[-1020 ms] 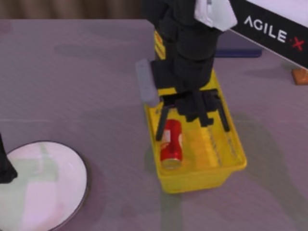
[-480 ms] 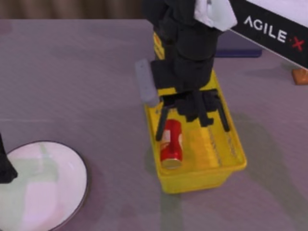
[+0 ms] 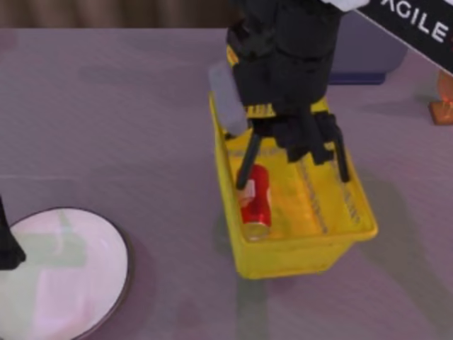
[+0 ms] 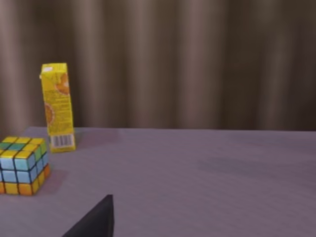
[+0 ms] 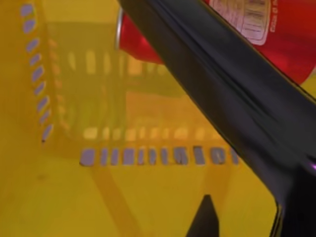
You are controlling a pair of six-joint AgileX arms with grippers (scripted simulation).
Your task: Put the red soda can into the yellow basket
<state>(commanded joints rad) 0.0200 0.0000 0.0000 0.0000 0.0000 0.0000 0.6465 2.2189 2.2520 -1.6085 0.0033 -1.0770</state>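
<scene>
Red soda can (image 3: 256,200) lies on its side inside the yellow basket (image 3: 297,249), along its left wall. Right gripper (image 3: 294,152), fingers spread and empty, hangs over the basket; its arm reads "AGILE". Left gripper (image 3: 7,244), at the table's left edge: finger state indiscernible.

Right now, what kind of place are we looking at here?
Probably a real tabletop test scene, not a rendered one: a bare purple table before a brown curtain, holding unrelated props such as a yellow basket, a puzzle cube and a juice carton.
</scene>
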